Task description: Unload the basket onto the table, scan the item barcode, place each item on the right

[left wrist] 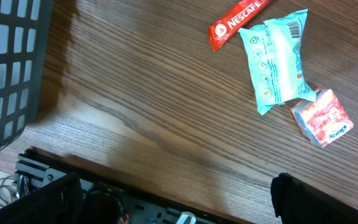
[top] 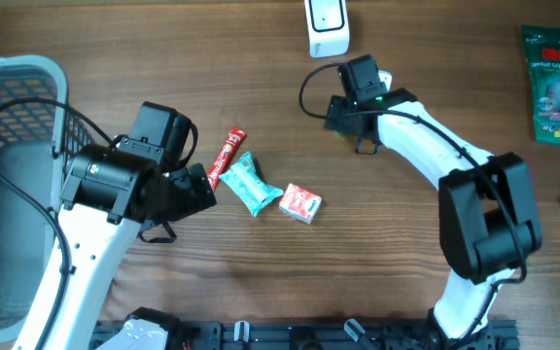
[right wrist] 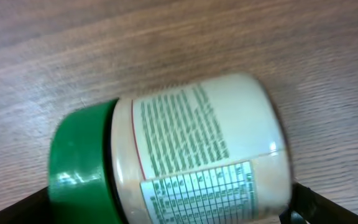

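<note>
Well, from above, the brown wooden bench (top: 261, 282) has a grey plastic basket with holes (top: 8, 66) at its left end. The left tool (top: 197, 187) is black and sits high over the bench, just left of three small things. These are a thin red coffee stick packet (top: 229, 156), a crinkly blue-green snack bag (top: 251, 185) and a small red and white box (top: 300, 204). The stick and the bag touch, and the box is right next to the bag. The right tool (top: 363, 89) is near the top of the bench, just under a white plastic scanner (top: 327, 27). A flat green packet (top: 556, 86) lies far off at the right end.

In the left wrist view, the left tool is spread wide and has nothing in it. Bare bench and part of a black rail at its edge show between its black fingers (left wrist: 300, 196). The stick, the bag and the box lie up ahead, and the basket wall is on the left.

In the right wrist view, a round cream jar with a green lid (right wrist: 191, 149) is on its side, with the wood of the bench behind it. It looks blurry. The lid points left, and the label with small green words faces up. The jar is between the right tool's dark fingers (right wrist: 328, 208), which stand wide apart, one at each end of it. I cannot tell if they press on the jar or are just near it.
</note>
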Available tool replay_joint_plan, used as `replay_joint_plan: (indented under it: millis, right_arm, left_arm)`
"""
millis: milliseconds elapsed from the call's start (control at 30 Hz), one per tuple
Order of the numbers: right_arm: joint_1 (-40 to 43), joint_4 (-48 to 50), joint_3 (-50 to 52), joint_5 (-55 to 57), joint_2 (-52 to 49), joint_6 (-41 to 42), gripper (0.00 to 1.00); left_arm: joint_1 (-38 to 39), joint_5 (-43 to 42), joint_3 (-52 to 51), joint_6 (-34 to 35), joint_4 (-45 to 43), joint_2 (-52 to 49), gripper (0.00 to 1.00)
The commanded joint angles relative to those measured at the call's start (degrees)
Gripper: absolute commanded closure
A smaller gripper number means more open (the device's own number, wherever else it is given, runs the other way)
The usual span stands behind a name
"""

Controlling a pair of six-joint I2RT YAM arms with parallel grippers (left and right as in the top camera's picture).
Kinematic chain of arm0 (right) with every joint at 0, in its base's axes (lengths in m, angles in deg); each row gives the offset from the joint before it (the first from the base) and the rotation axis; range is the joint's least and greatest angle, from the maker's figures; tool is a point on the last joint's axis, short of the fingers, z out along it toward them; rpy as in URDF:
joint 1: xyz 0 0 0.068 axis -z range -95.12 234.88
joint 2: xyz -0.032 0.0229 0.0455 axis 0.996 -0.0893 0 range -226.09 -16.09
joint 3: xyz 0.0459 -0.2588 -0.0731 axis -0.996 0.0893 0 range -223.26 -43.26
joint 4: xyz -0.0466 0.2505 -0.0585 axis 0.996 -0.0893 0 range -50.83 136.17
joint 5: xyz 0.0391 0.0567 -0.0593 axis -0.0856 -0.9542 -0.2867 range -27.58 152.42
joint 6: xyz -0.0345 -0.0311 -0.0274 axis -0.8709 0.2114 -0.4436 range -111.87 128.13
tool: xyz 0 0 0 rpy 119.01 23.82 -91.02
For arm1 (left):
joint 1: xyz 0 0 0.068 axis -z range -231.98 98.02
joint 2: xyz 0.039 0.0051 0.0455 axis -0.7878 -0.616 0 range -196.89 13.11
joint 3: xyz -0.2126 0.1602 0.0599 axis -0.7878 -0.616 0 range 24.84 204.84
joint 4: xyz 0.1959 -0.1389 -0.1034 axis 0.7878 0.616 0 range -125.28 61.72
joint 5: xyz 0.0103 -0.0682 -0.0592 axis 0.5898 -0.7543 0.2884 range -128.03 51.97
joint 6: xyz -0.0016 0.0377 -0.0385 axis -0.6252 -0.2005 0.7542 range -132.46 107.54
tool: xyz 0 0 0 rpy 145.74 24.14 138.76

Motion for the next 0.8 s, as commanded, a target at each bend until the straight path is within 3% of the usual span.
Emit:
replay_joint_plan:
  millis: [0, 333, 433, 533, 600, 700, 767]
  right_arm:
    - [-0.76, -1.09, 0.74, 0.94, -0.81, -0.11, 0.01]
    - [-0.76, -14.29, 0.74, -5.46, 0.59, 1.68, 0.00]
    - [-0.76, -16.68, 0.13, -7.96, 5.49, 2.64, 0.00]
    - [-0.76, -16.98, -0.11, -7.96, 12.46, 8.87, 0.01]
    - [-0.76, -13.88, -0.11, -7.45, 16.31, 15.23, 0.05]
    - [-0.76, -5.70, -0.04, -6.43, 15.43, 18.10, 0.24]
    - [-0.76, -2.03, -0.04, -6.40, 12.92, 17.70, 0.29]
  left_arm:
    - [-0.20, -0.28, -0.02, -0.90, -0.11, 0.52, 0.00]
    - [-0.20, -0.28, 0.00, -0.90, -0.11, 0.52, 0.00]
    - [-0.20, -0.28, 0.00, -0.90, -0.11, 0.52, 0.00]
    - [-0.20, -0.28, -0.02, -0.90, -0.11, 0.52, 0.00]
    - [-0.20, -0.28, 0.00, -0.90, -0.11, 0.52, 0.00]
    - [-0.20, -0.28, 0.00, -0.90, -0.11, 0.52, 0.00]
    - [-0.20, -0.28, 0.00, -0.90, -0.11, 0.52, 0.00]
